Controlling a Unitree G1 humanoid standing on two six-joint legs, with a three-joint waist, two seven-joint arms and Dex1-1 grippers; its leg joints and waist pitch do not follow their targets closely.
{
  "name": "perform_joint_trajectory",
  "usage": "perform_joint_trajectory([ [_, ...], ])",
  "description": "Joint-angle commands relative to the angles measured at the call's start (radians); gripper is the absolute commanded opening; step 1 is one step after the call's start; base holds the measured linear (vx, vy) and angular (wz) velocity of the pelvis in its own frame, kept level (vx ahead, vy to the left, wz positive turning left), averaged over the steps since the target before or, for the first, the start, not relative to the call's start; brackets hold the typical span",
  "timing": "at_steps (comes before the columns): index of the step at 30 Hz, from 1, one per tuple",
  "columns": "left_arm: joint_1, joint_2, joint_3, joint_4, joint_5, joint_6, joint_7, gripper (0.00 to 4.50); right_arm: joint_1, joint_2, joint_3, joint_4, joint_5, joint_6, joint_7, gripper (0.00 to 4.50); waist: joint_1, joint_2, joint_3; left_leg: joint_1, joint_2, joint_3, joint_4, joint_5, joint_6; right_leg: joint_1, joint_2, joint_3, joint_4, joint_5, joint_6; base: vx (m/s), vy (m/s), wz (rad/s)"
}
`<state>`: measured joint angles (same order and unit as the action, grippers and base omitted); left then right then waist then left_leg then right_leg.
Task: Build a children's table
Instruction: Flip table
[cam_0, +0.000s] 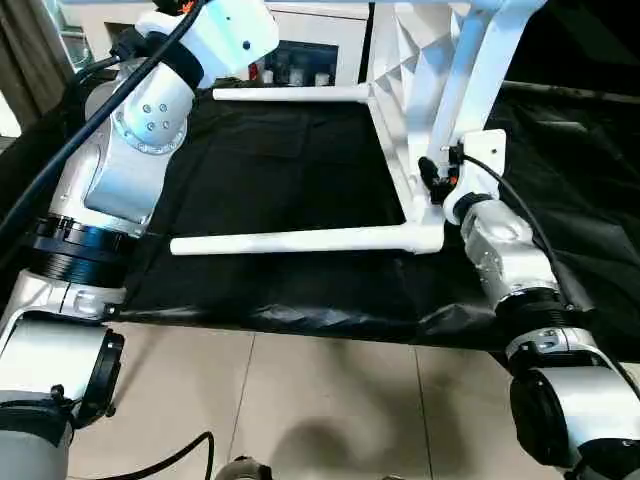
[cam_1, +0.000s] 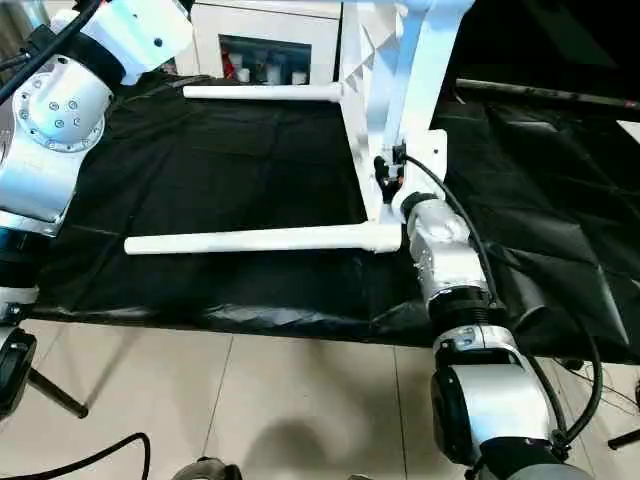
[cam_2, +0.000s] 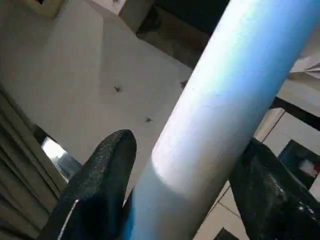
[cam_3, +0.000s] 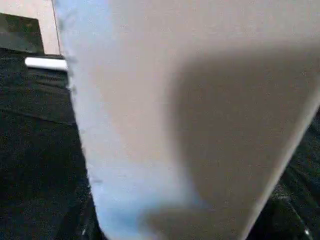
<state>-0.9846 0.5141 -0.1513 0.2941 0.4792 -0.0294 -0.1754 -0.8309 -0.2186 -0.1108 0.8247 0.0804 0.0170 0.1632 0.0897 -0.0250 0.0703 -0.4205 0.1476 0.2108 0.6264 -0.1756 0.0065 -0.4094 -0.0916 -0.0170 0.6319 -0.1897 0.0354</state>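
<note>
Between our left claw's fingers (cam_2: 105, 170) a leg (cam_2: 220, 110) is lying lengthwise, unpinched. Our right claw (cam_0: 437, 182) is gripping the top's (cam_0: 420, 90) edge, standing upended on the worktop (cam_0: 280, 160), upper right of frame.

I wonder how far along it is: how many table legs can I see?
3. A near leg sticks out over the cloth, a far leg runs parallel behind it, and a third leg runs level along the top border of the frame. A fourth may be hidden.

- No legible text, labels, brand names, numbers or signs appear on any surface.
- The white plastic parts and black cloth carry no readable markings.
</note>
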Motion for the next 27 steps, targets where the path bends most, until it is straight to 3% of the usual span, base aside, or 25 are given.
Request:
perform_joint_trajectory([
  [1, -0.001, -0.018, 0.026, -0.017, -0.037, 0.019, -0.011, 2.76, -0.024, -0.022, 0.007, -0.067, -0.009, -0.049, 0.036, 1.93, 0.003, 0.009, -0.094, 0.047, 0.067, -0.036, -0.072, -0.127, -0.02, 0.039, -0.05, 0.018, -0.042, 0.048, -0.287, 0.0, 0.0, 0.0],
  [6, 0.003, -0.025, 0.045, -0.023, -0.058, 0.048, -0.01, 2.64, -0.026, -0.035, 0.013, -0.078, -0.018, -0.053, 0.042, 1.93, 0.003, 0.01, -0.093, 0.045, 0.067, -0.036, -0.072, -0.126, -0.014, 0.041, -0.051, 0.018, -0.044, 0.032, -0.288, 0.0, 0.0, 0.0],
  [11, 0.001, -0.083, 0.118, -0.025, -0.158, 0.114, -0.008, 2.61, -0.061, -0.09, 0.017, -0.105, -0.034, -0.05, 0.057, 1.93, 0.007, 0.006, -0.093, 0.042, 0.065, -0.033, -0.067, -0.095, 0.015, 0.045, -0.053, 0.019, -0.044, 0.047, -0.299, 0.0, 0.0, 0.0],
  [14, -0.021, -0.15, 0.212, -0.033, -0.271, 0.189, 0.018, 2.61, -0.149, -0.173, 0.025, -0.11, -0.056, -0.05, 0.108, 1.93, 0.011, 0.009, -0.095, 0.04, 0.062, -0.031, -0.06, -0.077, 0.042, 0.046, -0.052, 0.019, -0.043, 0.041, -0.316, 0.0, 0.0, 0.0],
  [15, -0.021, -0.15, 0.212, -0.033, -0.271, 0.189, 0.018, 2.61, -0.149, -0.173, 0.025, -0.11, -0.056, -0.05, 0.108, 1.93, 0.014, 0.006, -0.095, 0.039, 0.059, -0.028, -0.058, -0.071, 0.055, 0.046, -0.049, 0.018, -0.044, 0.04, -0.322, 0.0, 0.0, 0.0],
  [17, -0.029, -0.165, 0.237, -0.028, -0.298, 0.201, 0.028, 2.61, -0.197, -0.209, 0.039, -0.099, -0.076, -0.056, 0.137, 1.93, 0.018, 0.011, -0.094, 0.033, 0.059, -0.028, -0.055, -0.07, 0.073, 0.044, -0.052, 0.019, -0.044, 0.029, -0.321, 0.0, 0.0, 0.0],
  [18, -0.029, -0.167, 0.24, -0.026, -0.301, 0.202, 0.03, 2.61, -0.205, -0.215, 0.043, -0.096, -0.08, -0.057, 0.143, 1.93, 0.019, 0.01, -0.093, 0.033, 0.058, -0.028, -0.054, -0.073, 0.074, 0.042, -0.05, 0.018, -0.045, 0.018, -0.319, 0.0, 0.0, 0.0],
  [19, -0.029, -0.186, 0.274, -0.013, -0.329, 0.216, 0.048, 2.61, -0.283, -0.267, 0.084, -0.069, -0.123, -0.068, 0.205, 1.93, 0.02, 0.015, -0.093, 0.035, 0.06, -0.029, -0.053, -0.091, 0.073, 0.039, -0.049, 0.018, -0.046, -0.003, -0.317, 0.0, 0.0, 0.0],
  [20, -0.029, -0.188, 0.278, -0.012, -0.332, 0.218, 0.05, 2.61, -0.29, -0.271, 0.087, -0.067, -0.127, -0.069, 0.209, 1.93, 0.02, 0.015, -0.094, 0.036, 0.06, -0.03, -0.051, -0.094, 0.073, 0.039, -0.045, 0.017, -0.046, -0.006, -0.319, 0.0, 0.0, 0.0],
  [21, -0.026, -0.215, 0.329, -0.006, -0.361, 0.247, 0.073, 2.61, -0.364, -0.307, 0.122, -0.041, -0.163, -0.077, 0.247, 1.93, 0.017, 0.016, -0.092, 0.034, 0.06, -0.03, -0.051, -0.103, 0.072, 0.035, -0.042, 0.016, -0.046, -0.012, -0.323, 0.0, 0.0, 0.0],
  [23, -0.022, -0.226, 0.354, -0.004, -0.372, 0.268, 0.082, 2.61, -0.402, -0.319, 0.138, -0.026, -0.177, -0.086, 0.267, 1.93, 0.019, 0.024, -0.09, 0.037, 0.063, -0.031, -0.05, -0.136, 0.066, 0.03, -0.043, 0.017, -0.048, -0.038, -0.32, 0.0, 0.0, 0.0],
  [24, -0.022, -0.226, 0.354, -0.004, -0.372, 0.268, 0.082, 2.61, -0.402, -0.319, 0.138, -0.026, -0.177, -0.086, 0.267, 1.93, 0.015, 0.023, -0.09, 0.035, 0.063, -0.033, -0.051, -0.14, 0.066, 0.03, -0.042, 0.016, -0.049, -0.041, -0.319, 0.0, 0.0, 0.0],
  [26, -0.007, -0.234, 0.38, 0.0, -0.382, 0.289, 0.093, 2.6, -0.454, -0.329, 0.163, -0.006, -0.197, -0.096, 0.308, 1.93, 0.01, 0.024, -0.088, 0.034, 0.064, -0.037, -0.054, -0.171, 0.055, 0.028, -0.042, 0.014, -0.05, -0.063, -0.307, 0.0, 0.0, 0.0],
  [27, 0.011, -0.241, 0.405, 0.001, -0.398, 0.315, 0.105, 2.58, -0.507, -0.332, 0.192, 0.024, -0.22, -0.111, 0.356, 1.93, 0.009, 0.03, -0.087, 0.037, 0.066, -0.038, -0.054, -0.192, 0.047, 0.025, -0.043, 0.015, -0.052, -0.074, -0.305, 0.0, 0.0, 0.0],
])
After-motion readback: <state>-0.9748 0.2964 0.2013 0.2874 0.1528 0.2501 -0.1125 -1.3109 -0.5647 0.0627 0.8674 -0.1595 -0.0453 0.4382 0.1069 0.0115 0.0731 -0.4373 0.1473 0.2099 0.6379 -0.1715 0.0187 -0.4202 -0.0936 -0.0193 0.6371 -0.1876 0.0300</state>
